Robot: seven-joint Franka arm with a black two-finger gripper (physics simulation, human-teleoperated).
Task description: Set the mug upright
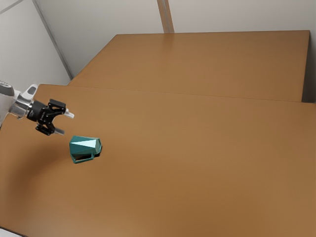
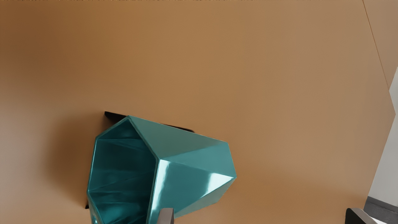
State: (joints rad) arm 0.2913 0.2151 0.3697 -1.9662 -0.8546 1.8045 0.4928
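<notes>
1. At the exterior view's left, our arm (image 1: 6,101) reaches in over the table (image 1: 207,163), pale in its casing, with a metallic section just before the black gripper.
2. Next comes our gripper (image 1: 64,123). Its two fingers stand wide apart with nothing clamped between them. Both pale tips point toward the exterior view's right.
3. Just beyond the tips, toward the exterior view's right, we have the mug (image 1: 85,144), teal, faceted and glossy. It lies on its side on the table, so it is not upright. In the wrist view we look into its open mouth. There, one fingertip overlaps the mug's side, though we cannot tell whether they touch; the other is well apart from the mug.
4. The brown table spreads on toward the exterior view's right, with a thin seam (image 1: 185,94) running across it.
5. Behind it we see a light grey wall (image 1: 237,17) with a brown-edged strip (image 1: 166,15) running up it.
</notes>
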